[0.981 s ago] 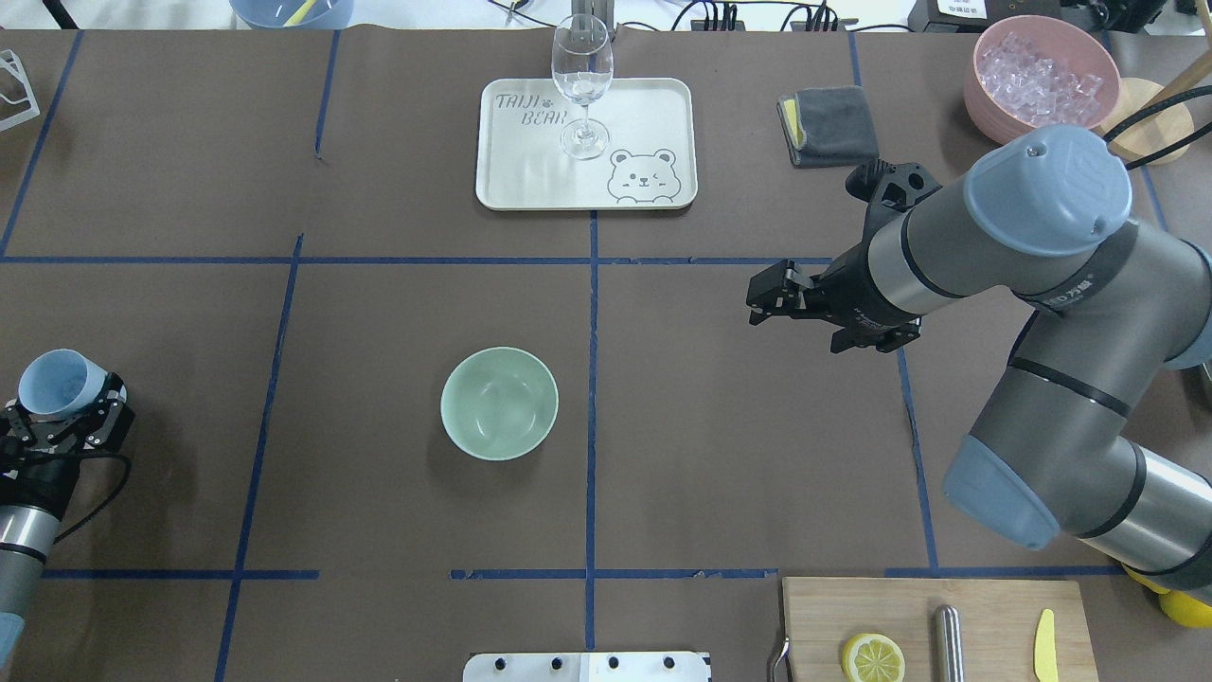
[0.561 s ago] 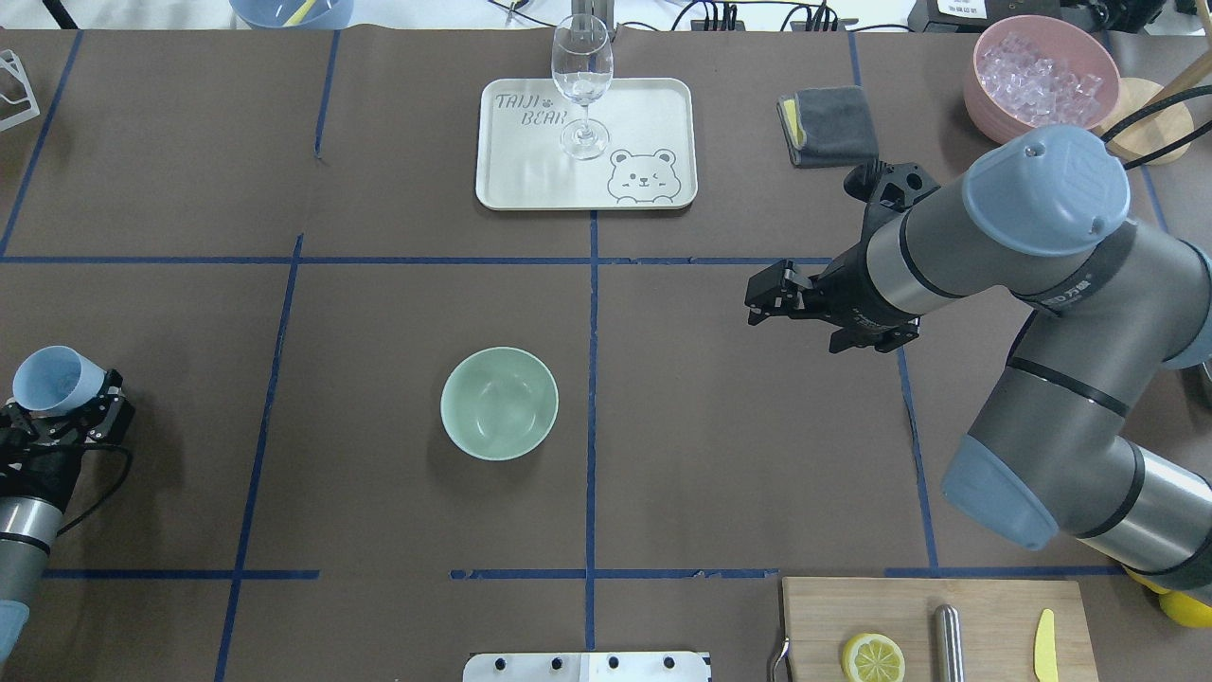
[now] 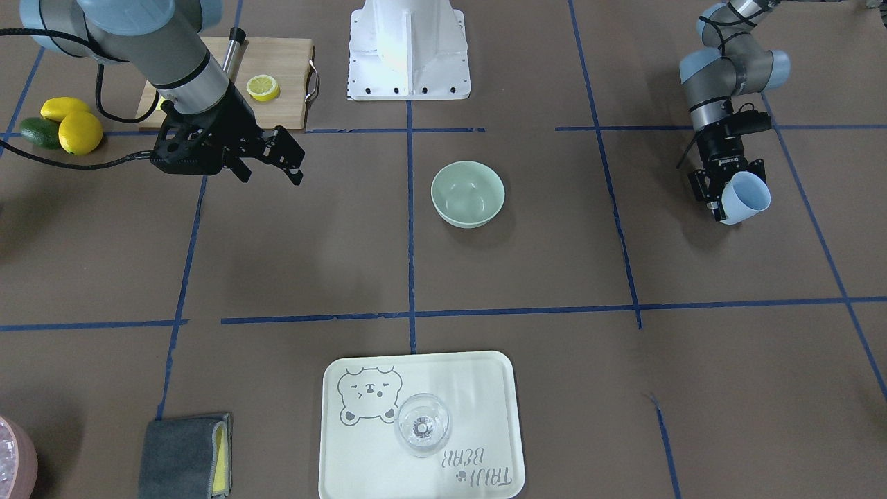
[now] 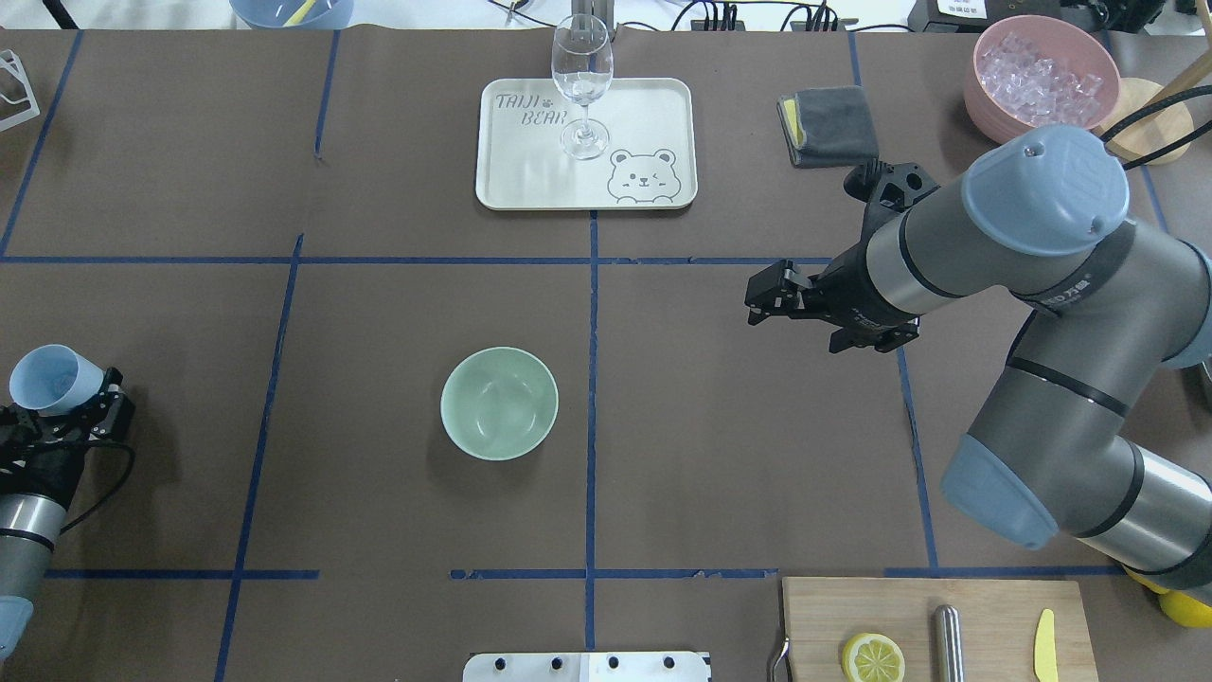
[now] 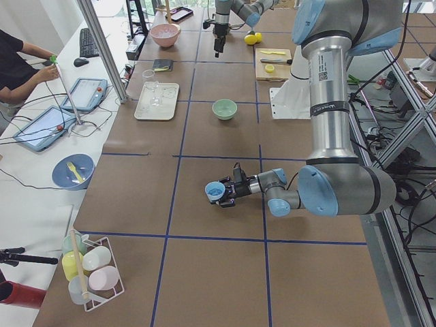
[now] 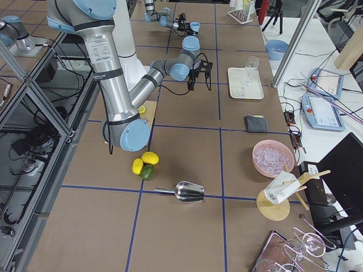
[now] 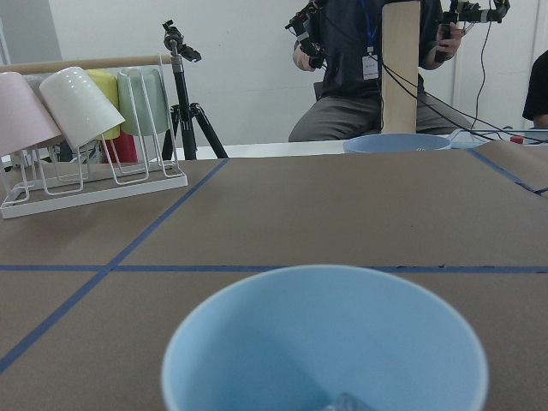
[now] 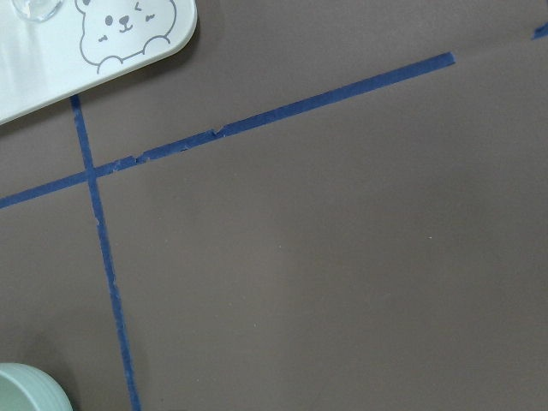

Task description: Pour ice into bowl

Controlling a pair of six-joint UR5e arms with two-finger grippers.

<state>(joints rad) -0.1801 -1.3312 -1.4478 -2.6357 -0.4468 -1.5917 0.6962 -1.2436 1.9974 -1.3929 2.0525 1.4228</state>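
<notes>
My left gripper (image 3: 723,197) was closing around an upright pale blue cup (image 4: 52,377) near the table's left edge. My wrist camera caught one clear cube of ice (image 7: 347,402) low inside it. The green bowl (image 4: 499,417) stood upright near the middle of the table, well apart from the cup, with nothing showing inside. My right gripper (image 4: 760,298) hung over bare table on the bowl's other side, fingers apart and holding nothing. The only writing I could read was "TAIJI BEAR" on the cream tray (image 4: 644,114), beside a printed bear face; a wine glass (image 4: 581,76) stood on that tray. The table (image 4: 379,189) was covered in brown paper marked into squares with blue tape (image 4: 592,332). Beyond the left end stood a wire rack (image 7: 94,175) of upturned cups and a tripod (image 7: 184,94). A white side desk (image 5: 102,68) carried tablets, and a person (image 5: 17,61) sat there.
</notes>
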